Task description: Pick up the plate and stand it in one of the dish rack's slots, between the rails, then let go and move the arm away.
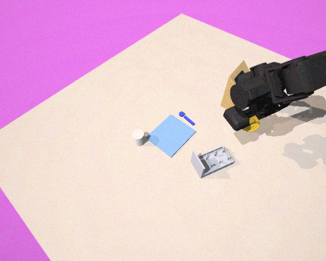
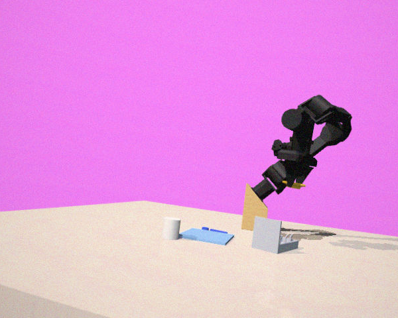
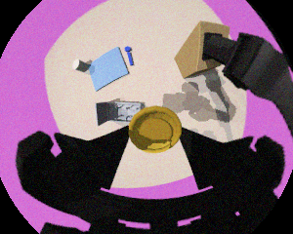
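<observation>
The yellow plate (image 1: 252, 124) (image 2: 296, 185) (image 3: 155, 130) is held across its width between the fingers of my gripper (image 3: 154, 129), which is shut on it. In the exterior view the plate is high above the table and lies nearly flat, seen almost edge-on. In the top view the arm hides part of the plate and the fingertips. The grey dish rack (image 1: 220, 160) (image 2: 288, 245) (image 3: 127, 111) stands on the table, with small upright rails and a tall panel at one end. In the wrist view it shows just beyond the plate, to the left.
A light blue square mat (image 1: 171, 136) (image 2: 207, 236) (image 3: 108, 69) lies beyond the rack. A white cylinder (image 1: 138, 137) (image 2: 171, 228) (image 3: 80, 64) stands at its far corner, and a blue spoon-like piece (image 1: 189, 120) (image 3: 130, 58) lies beside it. A tan wedge block (image 1: 227, 95) (image 2: 254, 212) (image 3: 190, 54) stands at the arm's base.
</observation>
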Robot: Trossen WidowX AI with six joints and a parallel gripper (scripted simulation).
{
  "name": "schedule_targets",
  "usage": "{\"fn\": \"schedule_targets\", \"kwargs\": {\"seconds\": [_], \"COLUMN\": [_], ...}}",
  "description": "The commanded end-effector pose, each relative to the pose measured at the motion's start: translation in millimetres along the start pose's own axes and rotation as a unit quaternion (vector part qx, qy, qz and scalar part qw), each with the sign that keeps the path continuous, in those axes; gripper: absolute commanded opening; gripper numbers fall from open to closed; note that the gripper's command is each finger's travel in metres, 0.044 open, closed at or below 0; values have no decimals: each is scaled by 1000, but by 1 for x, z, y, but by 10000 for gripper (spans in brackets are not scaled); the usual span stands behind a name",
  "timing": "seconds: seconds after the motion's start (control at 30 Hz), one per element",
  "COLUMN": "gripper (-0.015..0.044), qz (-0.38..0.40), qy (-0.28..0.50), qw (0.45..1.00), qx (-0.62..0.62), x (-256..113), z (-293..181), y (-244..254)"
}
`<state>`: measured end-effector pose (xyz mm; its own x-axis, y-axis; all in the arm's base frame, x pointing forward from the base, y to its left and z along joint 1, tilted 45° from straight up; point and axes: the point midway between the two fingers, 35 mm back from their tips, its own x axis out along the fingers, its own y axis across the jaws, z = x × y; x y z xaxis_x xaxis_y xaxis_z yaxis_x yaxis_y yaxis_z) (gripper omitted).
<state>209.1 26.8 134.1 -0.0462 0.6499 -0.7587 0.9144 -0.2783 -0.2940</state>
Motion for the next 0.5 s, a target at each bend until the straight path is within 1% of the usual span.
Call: {"fn": "schedule_targets", "kwargs": {"seconds": [0.0,0.47], "gripper": [0,0], "qz": [0,12], "qy": [-47,-199], "qw": [999,972], "qx": [-25,-124], "x": [12,47], "z": [7,30], "y": [-2,3]}}
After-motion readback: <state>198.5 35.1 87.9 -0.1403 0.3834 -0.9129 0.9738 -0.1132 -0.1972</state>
